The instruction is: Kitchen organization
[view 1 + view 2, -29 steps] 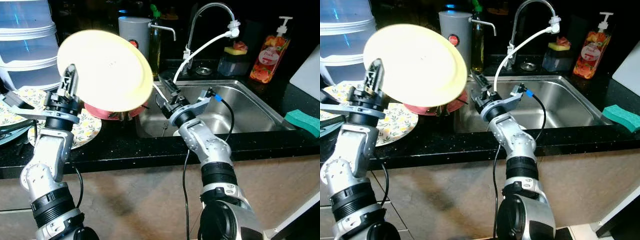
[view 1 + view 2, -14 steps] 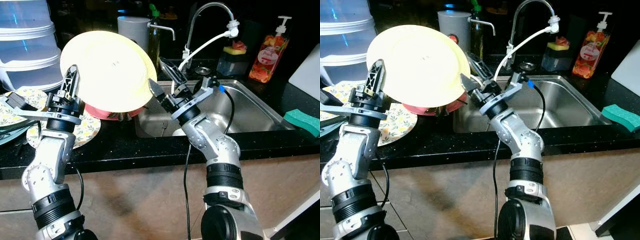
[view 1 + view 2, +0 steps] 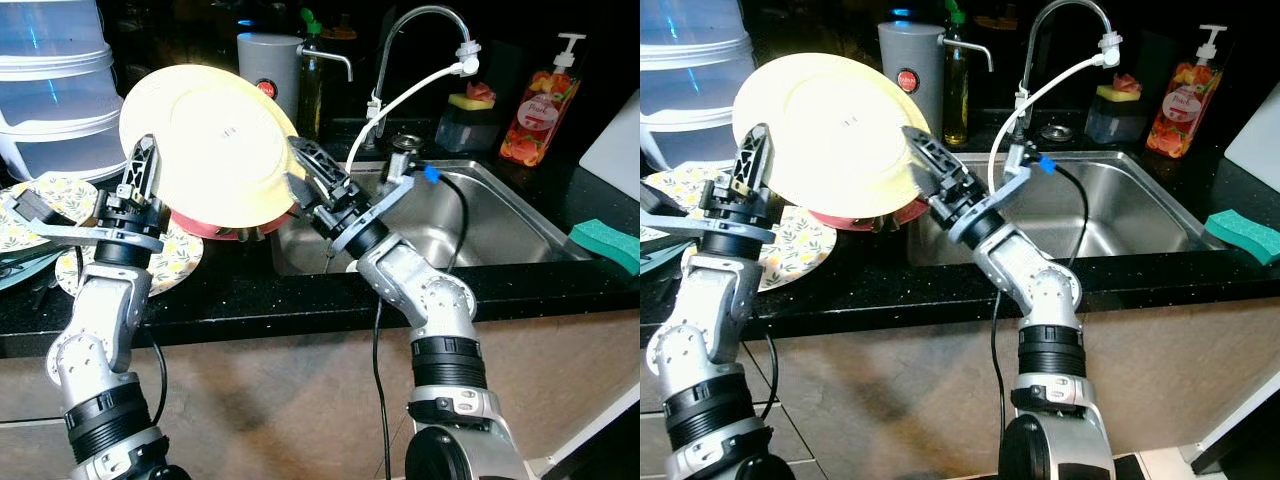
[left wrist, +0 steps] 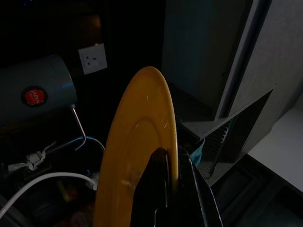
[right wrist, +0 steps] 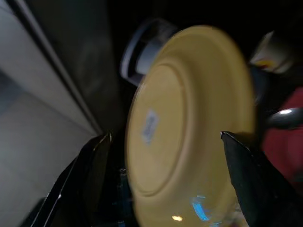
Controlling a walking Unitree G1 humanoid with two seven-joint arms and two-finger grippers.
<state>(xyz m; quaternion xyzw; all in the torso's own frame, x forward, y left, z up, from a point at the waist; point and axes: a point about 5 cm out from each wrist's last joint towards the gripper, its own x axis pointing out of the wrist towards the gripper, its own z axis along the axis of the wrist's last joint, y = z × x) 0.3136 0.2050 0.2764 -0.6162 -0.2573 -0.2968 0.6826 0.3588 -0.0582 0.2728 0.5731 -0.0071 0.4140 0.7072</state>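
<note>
A large yellow plate (image 3: pixel 215 140) stands tilted on edge above the counter, and my left gripper (image 3: pixel 135 180) is shut on its lower left rim. In the left wrist view the plate's rim (image 4: pixel 142 132) runs between the black fingers (image 4: pixel 158 189). My right gripper (image 3: pixel 305 172) is open at the plate's right edge, above the sink's left corner. The right wrist view shows the plate's underside (image 5: pixel 189 127) between the two spread fingers (image 5: pixel 94 161); I cannot tell whether they touch it.
A red dish (image 3: pixel 215 225) and floral plates (image 3: pixel 170 258) lie on the black counter under the plate. The steel sink (image 3: pixel 490 215) with its faucet (image 3: pixel 400 40) is on the right. Behind stand a grey kettle (image 3: pixel 268 55), a soap bottle (image 3: pixel 540 100) and clear containers (image 3: pixel 50 90). A green sponge (image 3: pixel 605 243) lies far right.
My right gripper rose from the sink's edge and swung left to the plate's right rim. The left gripper has kept the plate nearly still.
</note>
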